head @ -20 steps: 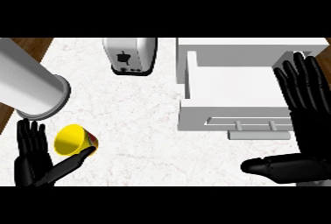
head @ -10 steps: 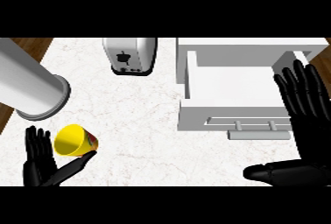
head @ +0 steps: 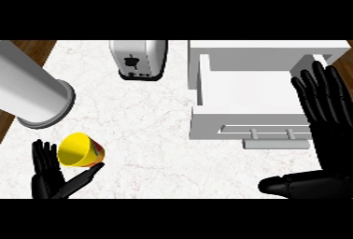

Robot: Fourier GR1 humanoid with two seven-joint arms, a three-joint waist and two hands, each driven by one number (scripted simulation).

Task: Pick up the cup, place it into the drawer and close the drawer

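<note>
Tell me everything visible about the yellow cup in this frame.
The cup is yellow, with a red and multicoloured patch on its side near the base. It stands upright on the white marbled counter, its open mouth facing up toward the camera, and the inside looks empty. It sits at the counter's lower left, below the large grey cylinder. The left hand is open around it, fingers to its left and thumb just under its base; whether they touch it is unclear.
</note>
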